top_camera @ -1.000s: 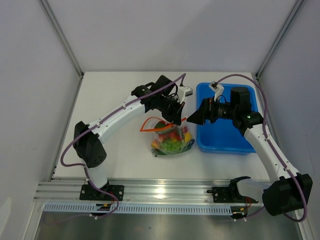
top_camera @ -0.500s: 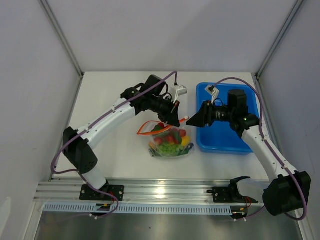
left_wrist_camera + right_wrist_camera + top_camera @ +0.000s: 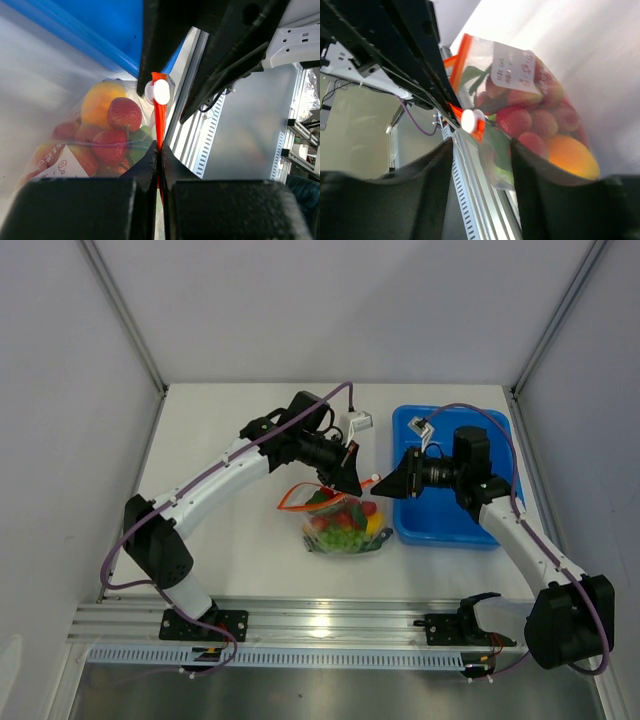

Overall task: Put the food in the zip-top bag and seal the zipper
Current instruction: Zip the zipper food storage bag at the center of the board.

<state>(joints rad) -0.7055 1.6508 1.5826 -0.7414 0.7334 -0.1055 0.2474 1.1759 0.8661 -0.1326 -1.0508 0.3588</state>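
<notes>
Zip-top bag [image 3: 340, 525] hangs from left pincer over worktop [image 3: 200, 420] just beside blue tub [image 3: 430, 522], on the left-arm side of it. Food [image 3: 110, 125] is already inside: red pieces, an orange one, some green.

Left pincer [image 3: 159, 150] is clamped tight on the zipper [image 3: 159, 125]. The white slider [image 3: 161, 92] sits further along the strip, twd the tub. Right pincer [image 3: 380, 482] reaches out from over the tub, about half-wide. Slider is just off its tips and nothing is visibly pinched.

The mouth end away from the tub looks to gape in an orange loop, so prob not sealed yet.

Risks:
- Right pincer closes short or off to one side. It gets film or bare strip instead of the slider, and the pull crumples the bag w/o zipping.
- Left only has the thin strip. A hard tug on the slider could slide it out, and the whole bag drags twd the tub.
- Bag tips while the mouth gapes, so food rolls out at the end away from the tub.
- The two pincers are v. close at the slider and could knock fingers.
- Slider bites loose film and jams.
</notes>
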